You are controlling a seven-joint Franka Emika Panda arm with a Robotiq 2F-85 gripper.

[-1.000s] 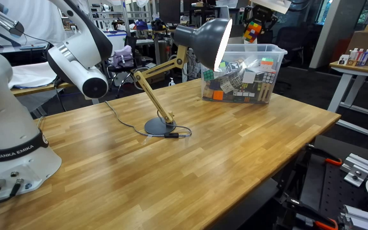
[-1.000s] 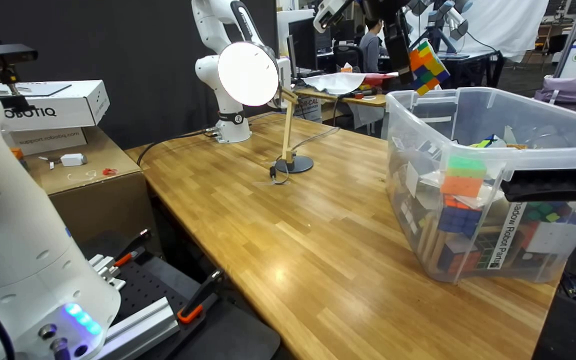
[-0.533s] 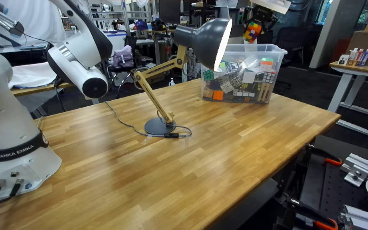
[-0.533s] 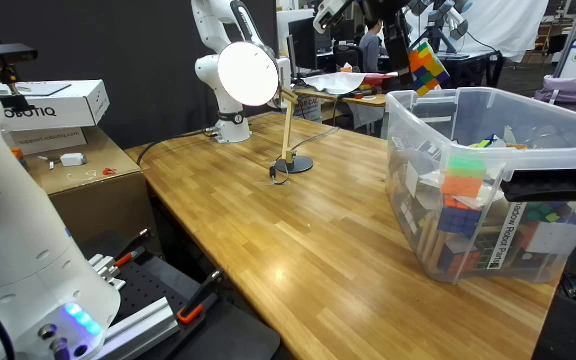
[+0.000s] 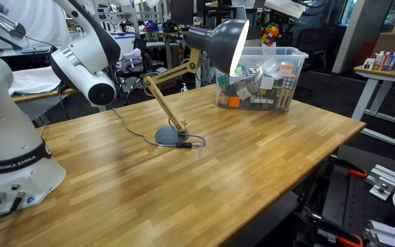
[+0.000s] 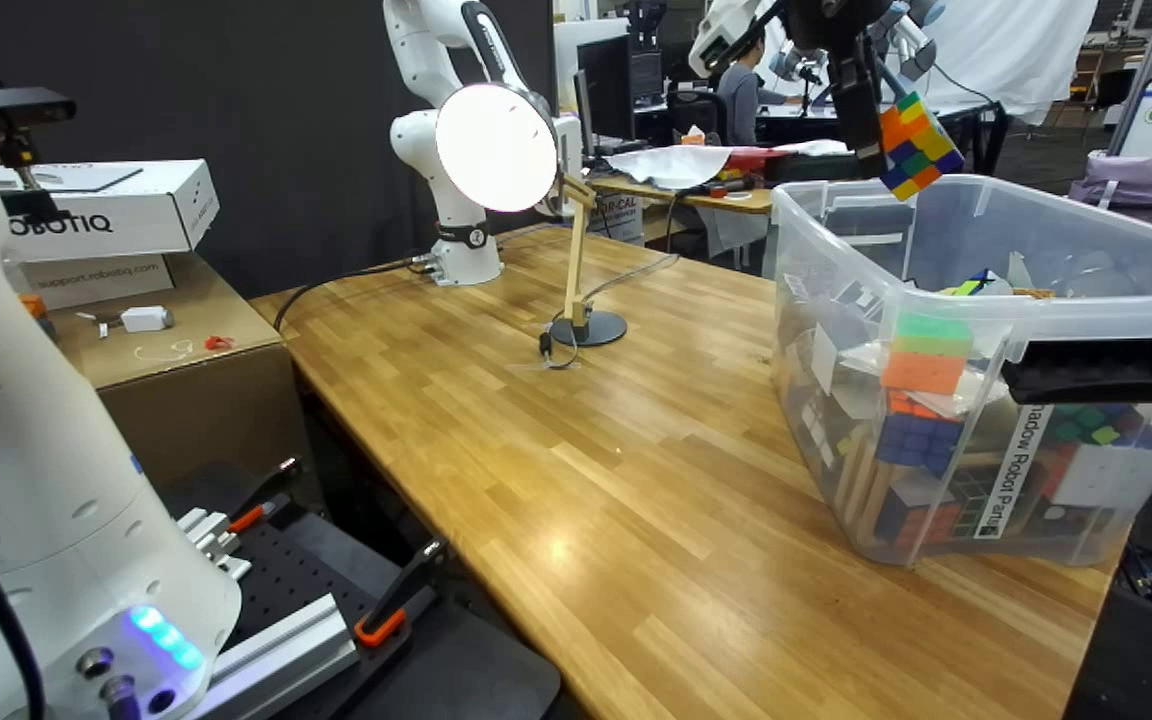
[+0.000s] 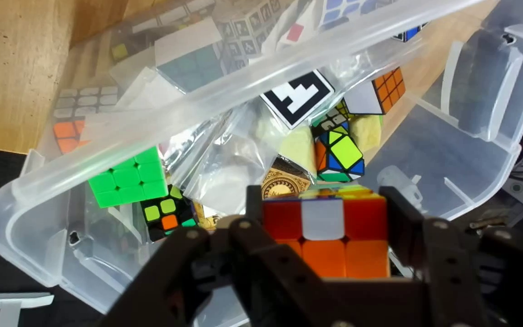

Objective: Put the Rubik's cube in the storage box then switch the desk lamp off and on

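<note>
Going from the left in an exterior view, we meet the desk lamp point(image 6: 577, 250) toward the far end of the table point(image 6: 636, 470), well apart from the storage box point(image 6: 1056, 312), presumably so that neither job crowds the other. Its head point(image 6: 496, 147) glows white, so we take it to be on. Just left of the base point(image 6: 604, 330) lies the dark switch point(image 6: 545, 343), in line on the cord point(image 5: 170, 145); tape point(image 5: 157, 150) seems to pin it there, likely so that a press will not push it away.

Farther right, the gripper point(image 7: 325, 206) is clamped on the Rubik's cube point(image 6: 921, 147), its fingers point(image 7: 255, 204) on opposite sides, and holds it tilted, one corner downward. We judge the cube to be above the box's opening, not yet in it, held high to clear the rim; how centred it is we cannot tell. The box stands near and right, open at the top, and holds a jumble of puzzles point(image 7: 338, 154) that should catch the cube but could let it tumble aside. We would lower a little before letting go, to soften the drop.
</note>
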